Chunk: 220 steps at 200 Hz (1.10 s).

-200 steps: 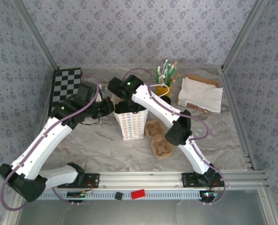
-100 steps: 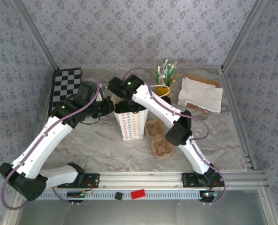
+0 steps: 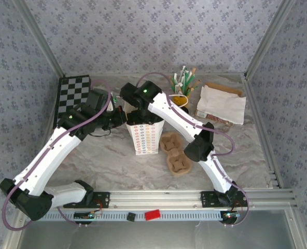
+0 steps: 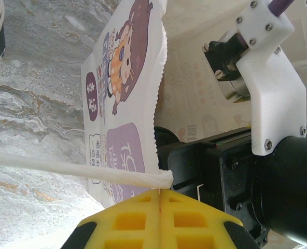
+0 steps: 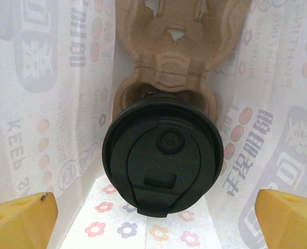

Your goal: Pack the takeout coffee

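The right pincer (image 5: 153,220), jaws wide, has barely shifted above the takeout coffee (image 5: 161,155), which sits in the carrier (image 5: 164,52) inside the paper bag (image 3: 144,139). The left pincer (image 4: 158,207) pinches the handle (image 4: 65,168). The coffee looks packed.

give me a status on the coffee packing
Left gripper shut on bag handle. Right gripper open inside paper bag, clear of the takeout coffee. Coffee lidded, seated in cardboard carrier. Nothing seen in the way.

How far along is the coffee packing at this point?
Done: the lidded cup sits in a cardboard carrier inside the paper bag. In hand: left end effector pinches the bag handle; right end effector is open inside the bag, clear of the cup. Left: likely withdrawing both arms.
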Motion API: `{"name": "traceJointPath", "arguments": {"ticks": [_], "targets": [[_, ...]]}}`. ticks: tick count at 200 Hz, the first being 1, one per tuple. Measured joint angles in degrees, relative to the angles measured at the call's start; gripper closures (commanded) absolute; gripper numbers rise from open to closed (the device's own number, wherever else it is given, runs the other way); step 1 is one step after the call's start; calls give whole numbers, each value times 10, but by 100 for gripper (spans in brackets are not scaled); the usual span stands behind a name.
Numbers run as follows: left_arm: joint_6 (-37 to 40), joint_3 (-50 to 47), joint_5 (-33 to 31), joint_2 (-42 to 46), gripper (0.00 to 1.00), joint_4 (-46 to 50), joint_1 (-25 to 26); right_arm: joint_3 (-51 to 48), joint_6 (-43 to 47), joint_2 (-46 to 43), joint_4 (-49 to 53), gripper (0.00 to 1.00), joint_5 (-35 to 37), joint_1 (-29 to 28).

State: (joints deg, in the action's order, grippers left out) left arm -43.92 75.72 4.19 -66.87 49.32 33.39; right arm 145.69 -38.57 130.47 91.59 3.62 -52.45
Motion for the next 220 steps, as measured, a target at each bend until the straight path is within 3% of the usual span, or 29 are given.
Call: {"name": "traceJointPath", "arguments": {"ticks": [178,220], "targets": [[5,6,-13,-8,100,3,0,26,-2,-29,3,0,-4,-2],[5,6,-13,-8,100,4,0,28,-4,-37,3,4,-4,-1]]}}
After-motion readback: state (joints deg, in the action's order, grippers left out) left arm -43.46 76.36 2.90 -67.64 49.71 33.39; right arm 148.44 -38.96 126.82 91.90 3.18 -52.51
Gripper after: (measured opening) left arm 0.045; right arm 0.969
